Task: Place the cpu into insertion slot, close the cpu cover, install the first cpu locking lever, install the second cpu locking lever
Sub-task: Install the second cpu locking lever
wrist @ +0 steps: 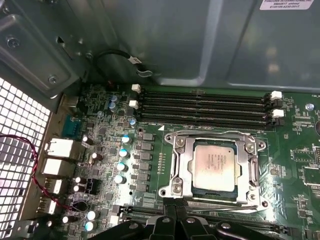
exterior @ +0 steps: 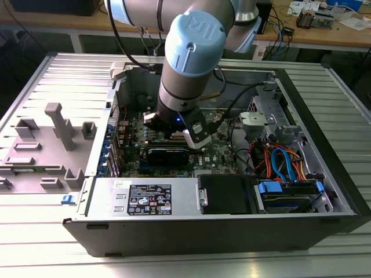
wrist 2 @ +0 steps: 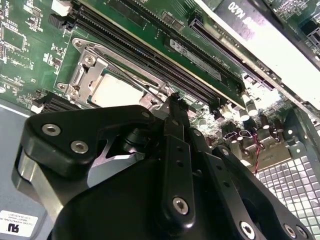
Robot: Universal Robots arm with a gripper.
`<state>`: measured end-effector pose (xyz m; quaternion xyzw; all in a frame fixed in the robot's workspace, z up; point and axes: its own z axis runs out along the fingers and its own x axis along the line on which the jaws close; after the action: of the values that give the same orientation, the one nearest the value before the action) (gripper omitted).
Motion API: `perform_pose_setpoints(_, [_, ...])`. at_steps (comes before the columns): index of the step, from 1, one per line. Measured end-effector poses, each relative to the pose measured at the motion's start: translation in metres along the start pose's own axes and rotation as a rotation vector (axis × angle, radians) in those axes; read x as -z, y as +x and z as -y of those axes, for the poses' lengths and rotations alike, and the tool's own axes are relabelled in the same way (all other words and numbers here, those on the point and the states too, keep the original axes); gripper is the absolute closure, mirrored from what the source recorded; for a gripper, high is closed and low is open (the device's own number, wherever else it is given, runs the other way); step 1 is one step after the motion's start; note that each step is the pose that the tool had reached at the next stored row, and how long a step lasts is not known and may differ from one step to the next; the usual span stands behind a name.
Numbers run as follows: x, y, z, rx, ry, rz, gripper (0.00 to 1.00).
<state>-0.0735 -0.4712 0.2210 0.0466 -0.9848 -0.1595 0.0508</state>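
The chip (wrist: 215,166) sits in its socket (wrist: 216,200) under the cover (wrist: 183,167), mid-board. The gripper (wrist 2: 176,100), pinched shut and holding nothing, hovers beside it. The thin wire levers look springy; best pushed at their ends.

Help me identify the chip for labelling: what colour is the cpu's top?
Dull silver-grey, clearest in the first wrist view: the cpu.
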Motion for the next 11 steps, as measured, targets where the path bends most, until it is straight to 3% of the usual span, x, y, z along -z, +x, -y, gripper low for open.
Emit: perform_pose_setpoints(11, [-0.0004, 0.0, 0.0002, 0.001, -0.0025, 0.0011, 0.89])
